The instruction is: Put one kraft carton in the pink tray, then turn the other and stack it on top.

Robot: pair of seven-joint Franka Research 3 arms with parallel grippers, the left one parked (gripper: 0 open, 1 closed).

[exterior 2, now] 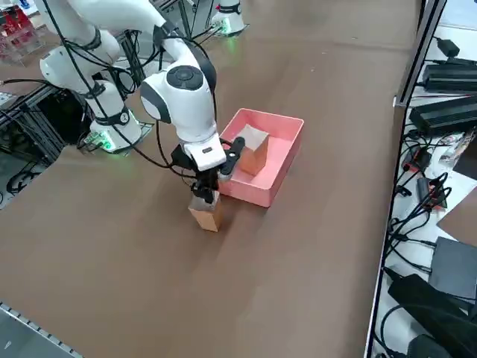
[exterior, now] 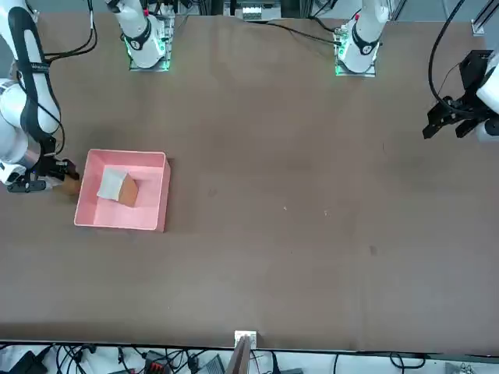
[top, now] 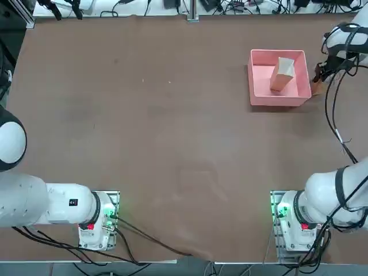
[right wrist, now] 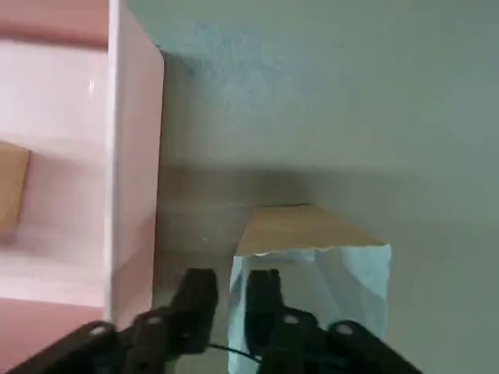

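right end effector (right wrist: 229, 285): fingers apart, narrow gap, at the second carton (exterior 2: 208, 216); grip on it cannot be confirmed. that carton is outside the pink tray (top: 261, 75), near its wall; first carton (top: 282, 79) sits inside.

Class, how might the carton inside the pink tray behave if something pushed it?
The carton looks like stiff cardboard, so it would probably hold its shape. Its flat, straight-edged faces suggest sliding rather than rolling, probably until the tray's raised wall stops it.
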